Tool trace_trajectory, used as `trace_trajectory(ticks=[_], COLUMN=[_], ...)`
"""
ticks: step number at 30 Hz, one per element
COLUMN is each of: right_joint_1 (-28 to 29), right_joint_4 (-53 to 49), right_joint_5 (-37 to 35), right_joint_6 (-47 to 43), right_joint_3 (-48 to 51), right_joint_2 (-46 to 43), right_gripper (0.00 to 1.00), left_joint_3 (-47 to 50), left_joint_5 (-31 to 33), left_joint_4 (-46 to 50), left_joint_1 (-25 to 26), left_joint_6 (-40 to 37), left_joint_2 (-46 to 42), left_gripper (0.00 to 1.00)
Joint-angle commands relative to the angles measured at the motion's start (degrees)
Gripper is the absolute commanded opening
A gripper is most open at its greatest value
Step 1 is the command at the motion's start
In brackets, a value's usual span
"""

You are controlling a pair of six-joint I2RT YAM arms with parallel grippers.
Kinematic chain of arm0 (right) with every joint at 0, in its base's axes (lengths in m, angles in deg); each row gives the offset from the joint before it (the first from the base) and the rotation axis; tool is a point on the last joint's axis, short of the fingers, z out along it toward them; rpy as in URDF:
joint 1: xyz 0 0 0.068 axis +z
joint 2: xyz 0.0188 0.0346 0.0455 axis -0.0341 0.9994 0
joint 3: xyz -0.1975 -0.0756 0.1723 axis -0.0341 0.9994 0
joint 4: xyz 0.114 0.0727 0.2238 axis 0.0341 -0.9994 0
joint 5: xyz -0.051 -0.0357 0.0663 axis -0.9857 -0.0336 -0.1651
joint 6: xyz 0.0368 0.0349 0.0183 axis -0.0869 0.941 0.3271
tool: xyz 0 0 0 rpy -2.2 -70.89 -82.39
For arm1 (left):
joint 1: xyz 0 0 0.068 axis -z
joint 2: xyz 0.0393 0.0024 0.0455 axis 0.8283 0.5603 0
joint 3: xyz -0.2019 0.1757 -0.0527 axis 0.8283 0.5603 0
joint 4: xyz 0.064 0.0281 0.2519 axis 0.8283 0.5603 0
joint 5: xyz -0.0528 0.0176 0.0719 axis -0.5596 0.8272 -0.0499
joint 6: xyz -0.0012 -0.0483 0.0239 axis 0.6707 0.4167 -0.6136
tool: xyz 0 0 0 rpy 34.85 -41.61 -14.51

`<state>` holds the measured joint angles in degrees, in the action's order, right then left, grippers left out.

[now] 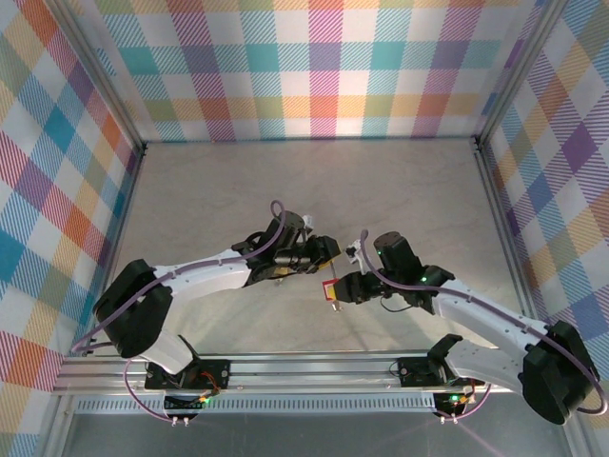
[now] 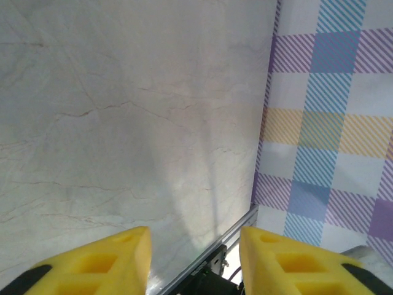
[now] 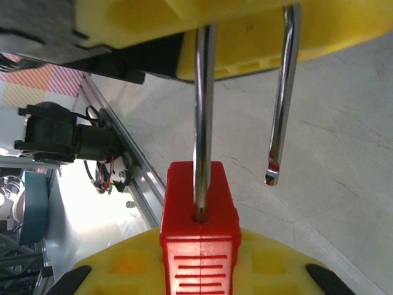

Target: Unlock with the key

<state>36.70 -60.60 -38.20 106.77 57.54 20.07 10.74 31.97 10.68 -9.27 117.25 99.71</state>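
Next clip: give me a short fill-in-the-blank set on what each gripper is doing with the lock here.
1. The right gripper is shut on a padlock whose body is ____.
2. The padlock's silver shackle stands ____, one end free of the body.
3. The left gripper has its fingers apart with ____ between them.
Missing words: red; open; nothing.

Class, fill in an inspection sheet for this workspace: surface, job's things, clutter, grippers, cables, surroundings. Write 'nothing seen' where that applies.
Surface: pale, marbled tabletop.
Job's things: red padlock; its shackle is open, with the free end out of the body.
Clutter: something brass-coloured, partly hidden under the left arm.
Grippers: right gripper shut on the padlock's body; left gripper open, nothing between its fingers.
Cables: a purple cable runs along each arm.
Surroundings: plaid walls; aluminium rail at the near edge.
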Motion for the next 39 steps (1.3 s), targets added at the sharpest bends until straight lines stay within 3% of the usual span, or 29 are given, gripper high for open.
trace_trajectory(ticks=[1,5,9,15,22,28,33,35,39], right_joint_1=[-0.9,-3.7,-5.4,-7.8,-9.7,-10.1,-10.1,-10.1,-10.2], right_joint_4=[5.6,9.9,12.5,15.0,21.6,27.7,25.0,25.1,26.7], right_joint_5=[2.9,5.7,7.8,8.4,8.2,10.0,8.6,8.4,8.1], right_joint_6=[-0.7,0.9,1.0,1.5,4.9,7.8,7.8,8.1,9.9], right_joint_3=[0.8,2.2,2.3,1.5,0.2,-1.9,-4.4,-4.9,-5.6], right_joint_2=[1.2,3.3,6.1,12.7,23.1,30.8,33.9,35.7,39.1], right_gripper=[0.0,0.0,0.0,0.0,0.0,0.0,0.0,0.0,0.0], left_joint_3=[-1.1,-1.3,-2.0,-6.6,-14.7,-19.2,-23.4,-25.0,-27.4], left_joint_5=[-1.2,-1.7,-3.0,-2.6,0.2,1.5,3.7,4.7,7.6], left_joint_4=[-2.9,-5.4,-9.9,-9.4,1.8,5.0,8.7,10.2,14.3], left_joint_1=[0.3,0.3,0.3,-0.8,-2.2,-4.2,-5.6,-6.5,-9.4], left_joint_6=[0.3,-0.1,-0.4,-4.9,-13.7,-16.2,-18.8,-19.4,-20.2], left_joint_2=[2.0,5.2,10.6,18.5,26.2,31.5,33.7,33.7,30.7], left_gripper=[0.23,0.0,0.0,0.0,0.0,0.0,0.23,0.36,0.56])
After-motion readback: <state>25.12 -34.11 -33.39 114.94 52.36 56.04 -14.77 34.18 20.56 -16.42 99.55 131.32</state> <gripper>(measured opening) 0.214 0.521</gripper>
